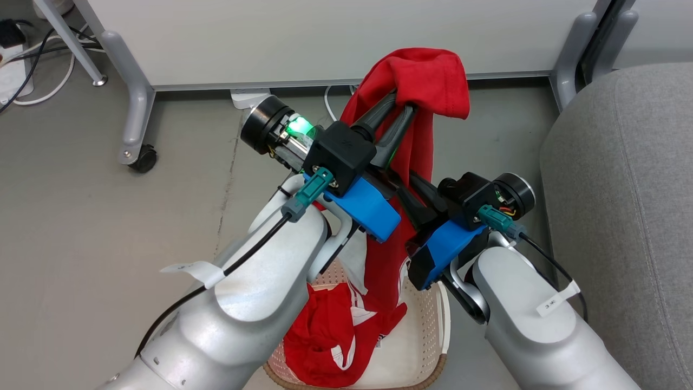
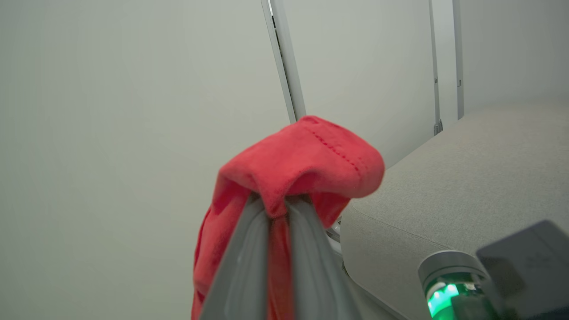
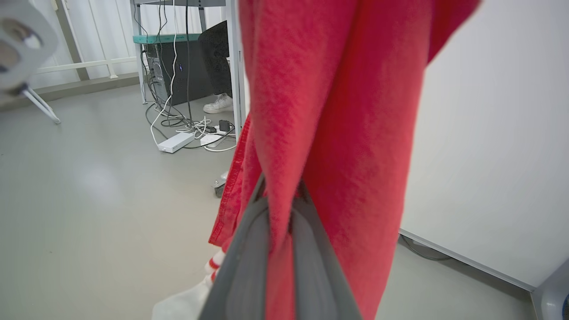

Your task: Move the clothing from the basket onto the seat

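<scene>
above the basket [image 1: 429,330], left hand [image 1: 401,104] and right hand [image 1: 416,187] both pinch one garment [image 1: 427,76], hoisted clear for the seat [image 1: 622,189].

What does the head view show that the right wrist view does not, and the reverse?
Head view: the basket holding a second red garment, the grey seat, and the left gripper shut on the lifted garment's top. Right wrist view: a person's leg. Both: the lifted garment, pinched by the right gripper.
</scene>
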You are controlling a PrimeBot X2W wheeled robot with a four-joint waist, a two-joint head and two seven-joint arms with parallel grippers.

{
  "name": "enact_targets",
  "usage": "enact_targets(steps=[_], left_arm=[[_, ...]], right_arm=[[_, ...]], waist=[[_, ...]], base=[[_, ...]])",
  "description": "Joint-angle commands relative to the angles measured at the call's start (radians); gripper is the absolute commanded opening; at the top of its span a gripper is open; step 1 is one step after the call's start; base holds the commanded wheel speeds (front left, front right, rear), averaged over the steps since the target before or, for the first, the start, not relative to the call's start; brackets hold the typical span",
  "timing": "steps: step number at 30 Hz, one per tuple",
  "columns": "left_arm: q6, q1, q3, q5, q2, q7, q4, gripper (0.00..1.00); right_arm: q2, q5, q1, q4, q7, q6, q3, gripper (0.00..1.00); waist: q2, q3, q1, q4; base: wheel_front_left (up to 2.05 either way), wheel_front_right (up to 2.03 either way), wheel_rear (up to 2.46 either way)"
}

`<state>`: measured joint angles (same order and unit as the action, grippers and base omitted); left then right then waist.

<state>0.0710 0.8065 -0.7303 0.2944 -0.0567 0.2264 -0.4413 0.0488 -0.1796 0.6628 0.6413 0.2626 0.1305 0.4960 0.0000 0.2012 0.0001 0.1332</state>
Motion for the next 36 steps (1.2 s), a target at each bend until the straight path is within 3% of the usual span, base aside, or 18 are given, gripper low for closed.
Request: enact_targets(steps=[1,14,15,16,36], left_arm=[[-0.003,0.017,-0.004,0.004,0.001,0.006,-0.003,0.00],[-0.010,0.011,-0.010,0.017,-0.006,0.014,-0.022,0.00],[-0.013,0.010,-0.007,0.020,-0.005,0.015,-0.022,0.11],[-0.015,0.009,-0.006,0.021,-0.005,0.015,-0.023,1.00],[-0.026,-0.002,-0.024,0.039,-0.009,0.022,-0.034,1.00]], right_arm=[[0.003,-0.001,0.007,-0.004,0.003,0.001,-0.002,0.00],[0.003,-0.012,0.001,-0.014,0.003,0.001,0.015,0.00],[0.003,-0.014,0.000,-0.014,0.003,0.001,0.017,0.00],[0.003,-0.016,-0.001,-0.014,0.003,0.001,0.018,0.00],[0.003,-0.044,-0.023,-0.042,0.003,0.001,0.018,0.00]], waist=[[0.0000,0.000,-0.0001,-0.001],[0.0000,-0.004,-0.0001,-0.007],[0.0000,-0.004,-0.0001,-0.008],[0.0000,-0.005,-0.0001,-0.009],[0.0000,-0.019,-0.0001,-0.025]], base=[[0.00,0.00,0.00],[0.00,0.00,0.00],[0.00,0.00,0.00],[0.00,0.00,0.00],[0.00,0.00,0.00]])
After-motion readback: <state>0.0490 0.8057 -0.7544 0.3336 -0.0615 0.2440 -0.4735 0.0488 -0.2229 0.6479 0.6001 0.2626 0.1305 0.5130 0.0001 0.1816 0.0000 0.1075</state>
